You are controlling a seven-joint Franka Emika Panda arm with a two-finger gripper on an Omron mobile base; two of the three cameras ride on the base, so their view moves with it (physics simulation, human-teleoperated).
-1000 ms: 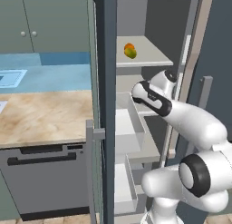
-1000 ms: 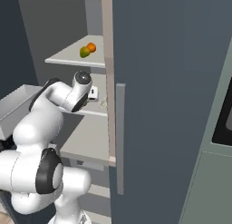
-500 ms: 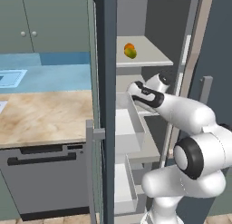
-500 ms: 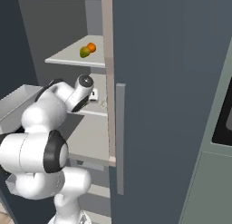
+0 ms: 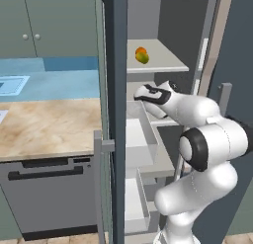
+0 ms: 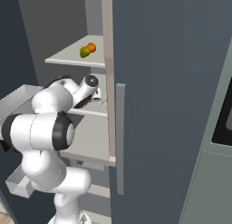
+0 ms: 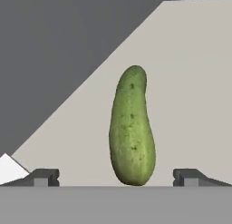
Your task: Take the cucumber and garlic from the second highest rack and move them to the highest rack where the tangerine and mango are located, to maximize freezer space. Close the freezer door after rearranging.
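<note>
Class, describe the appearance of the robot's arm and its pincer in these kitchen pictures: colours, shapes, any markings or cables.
The glossy white arm is built of rounded, bulbous segments joined by dark grey ring-shaped joints. A black band wraps the white hand near the wrist. The pincer ends in two small, dark grey, blocky finger tips. No cables or markings show.

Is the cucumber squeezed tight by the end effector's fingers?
No, in the hand view the cucumber lies on the rack between the two fingertips, with clear gaps on both sides.
</note>
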